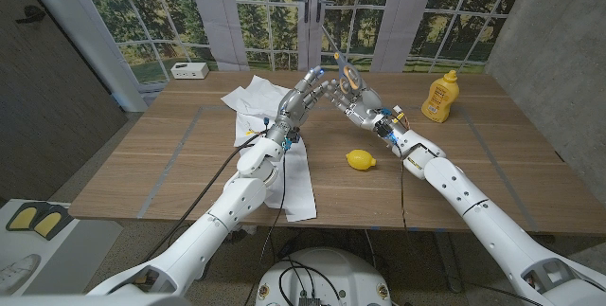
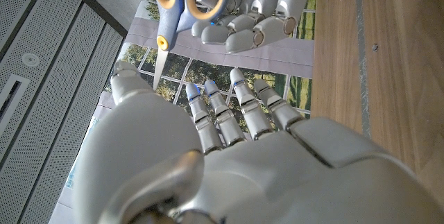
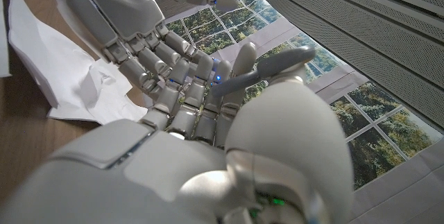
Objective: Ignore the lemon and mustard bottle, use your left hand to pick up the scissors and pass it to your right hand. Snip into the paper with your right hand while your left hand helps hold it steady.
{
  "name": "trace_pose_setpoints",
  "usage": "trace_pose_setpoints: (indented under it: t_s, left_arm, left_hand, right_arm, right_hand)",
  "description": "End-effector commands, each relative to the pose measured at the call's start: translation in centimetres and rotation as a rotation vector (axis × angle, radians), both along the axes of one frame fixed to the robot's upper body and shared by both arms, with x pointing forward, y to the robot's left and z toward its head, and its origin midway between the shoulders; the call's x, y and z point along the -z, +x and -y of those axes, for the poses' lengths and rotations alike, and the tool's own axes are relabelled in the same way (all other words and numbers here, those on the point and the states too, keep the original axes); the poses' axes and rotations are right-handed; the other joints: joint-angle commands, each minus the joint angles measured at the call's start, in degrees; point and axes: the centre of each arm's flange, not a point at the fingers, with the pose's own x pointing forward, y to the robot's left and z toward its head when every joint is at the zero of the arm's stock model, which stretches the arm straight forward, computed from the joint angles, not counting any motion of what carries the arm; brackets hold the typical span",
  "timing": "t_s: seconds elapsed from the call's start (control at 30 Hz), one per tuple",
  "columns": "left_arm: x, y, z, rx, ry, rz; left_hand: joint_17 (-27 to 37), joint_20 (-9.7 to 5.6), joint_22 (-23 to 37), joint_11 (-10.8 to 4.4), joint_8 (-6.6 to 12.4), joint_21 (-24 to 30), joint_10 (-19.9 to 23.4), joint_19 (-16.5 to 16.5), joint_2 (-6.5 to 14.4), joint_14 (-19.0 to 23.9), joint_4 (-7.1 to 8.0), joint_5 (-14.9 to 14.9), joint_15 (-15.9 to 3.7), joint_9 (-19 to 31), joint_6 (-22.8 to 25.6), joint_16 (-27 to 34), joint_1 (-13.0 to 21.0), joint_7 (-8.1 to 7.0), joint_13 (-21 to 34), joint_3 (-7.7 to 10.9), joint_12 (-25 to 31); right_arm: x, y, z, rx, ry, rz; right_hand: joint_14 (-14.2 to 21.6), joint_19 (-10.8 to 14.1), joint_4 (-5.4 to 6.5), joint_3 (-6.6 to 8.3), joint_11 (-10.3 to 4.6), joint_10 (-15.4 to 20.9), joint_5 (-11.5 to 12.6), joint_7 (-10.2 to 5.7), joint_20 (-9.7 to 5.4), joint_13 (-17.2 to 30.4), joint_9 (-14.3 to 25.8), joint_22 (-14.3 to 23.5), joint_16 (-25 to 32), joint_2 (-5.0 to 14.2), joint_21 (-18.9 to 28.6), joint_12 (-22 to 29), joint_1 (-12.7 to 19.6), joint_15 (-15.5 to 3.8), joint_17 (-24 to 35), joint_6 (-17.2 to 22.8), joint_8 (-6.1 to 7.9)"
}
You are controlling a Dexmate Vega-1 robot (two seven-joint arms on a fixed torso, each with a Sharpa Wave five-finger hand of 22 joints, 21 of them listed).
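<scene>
The scissors [image 1: 343,71], with blue and yellow handles, are held up above the table's middle by my right hand [image 1: 361,100], blades pointing up and away. In the left wrist view the right hand's fingers [image 2: 258,14] extend beside the handles of the scissors [image 2: 175,2]. My left hand [image 1: 305,95] is raised just beside them, fingers spread and holding nothing; it shows the same way up close [image 2: 229,137]. The white paper [image 1: 295,169] lies on the table under the left arm, crumpled at its far end. The right wrist view shows a scissors handle [image 3: 274,66] over my right hand [image 3: 201,141], the left hand [image 3: 121,23] and the paper [image 3: 62,78].
A lemon [image 1: 360,160] lies on the table below the right hand. The yellow mustard bottle [image 1: 437,96] stands at the far right. A small white box [image 1: 189,70] sits on the table's far left corner. Windows back the scene.
</scene>
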Motion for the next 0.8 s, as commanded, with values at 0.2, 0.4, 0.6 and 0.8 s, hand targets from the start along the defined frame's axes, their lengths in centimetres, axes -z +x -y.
trace_pose_setpoints:
  t_s: [0.2,0.4,0.6,0.8]
  left_arm:
    - [0.33,-0.06,0.08,0.001,0.001,-0.004]
    - [0.48,-0.07,0.04,-0.002,0.001,-0.008]
    - [0.53,-0.08,-0.04,-0.007,0.006,-0.007]
    - [0.44,-0.06,-0.02,-0.007,0.011,-0.007]
  left_hand:
    - [0.1,-4.67,0.3,-0.1,-0.35,0.0,0.4,0.6,0.5,0.5,-0.07,-0.4,-9.33,0.0,0.7,-0.1,0.1,0.1,0.1,-0.67,-0.3]
    - [0.1,-4.63,0.3,-0.1,-0.38,0.0,0.4,0.6,0.5,0.5,-0.04,-0.4,-9.33,0.0,0.8,-0.1,0.1,0.09,0.1,-0.71,-0.3]
    - [0.1,-4.64,0.3,-0.1,-0.43,0.0,0.4,0.6,0.6,0.6,0.0,-0.4,-9.33,-0.1,1.0,-0.1,0.1,0.09,0.1,-0.76,-0.4]
    - [0.1,-4.65,0.3,-0.1,-0.51,0.0,0.2,0.5,0.6,0.5,0.05,-0.5,-9.31,-0.1,1.2,-0.1,0.1,0.09,0.1,-0.88,-0.5]
  right_arm:
    - [0.63,-0.27,-0.11,-0.003,0.069,-0.036]
    - [0.84,-0.21,-0.12,-0.017,0.109,-0.033]
    - [0.85,-0.28,-0.02,-0.023,0.152,-0.022]
    - [0.85,-0.25,0.01,-0.033,0.194,-0.016]
  right_hand:
    - [0.5,-0.1,0.04,-0.45,-0.24,0.5,0.7,-1.95,-0.18,-0.6,-1.4,0.0,-0.2,0.19,-0.4,-0.7,-0.3,-9.89,-0.5,3.4,-0.66]
    - [0.5,-0.7,0.01,-0.51,-0.33,0.3,0.9,-2.06,-0.07,-0.9,-1.8,-0.1,-0.5,0.16,-0.7,-1.1,-0.2,-9.89,-0.8,3.7,-0.7]
    - [-0.1,-0.9,-0.02,-0.58,-0.51,0.2,1.1,-2.06,0.02,-1.0,-1.6,-0.1,-0.6,0.12,-1.0,-1.5,-0.2,-9.91,-0.9,3.7,-0.45]
    - [-0.5,-1.6,-0.01,-0.62,-1.0,0.1,1.2,-2.39,-0.28,-1.0,-1.8,-0.2,-0.6,0.15,-1.4,-1.7,-0.3,-9.92,-0.9,3.6,-0.44]
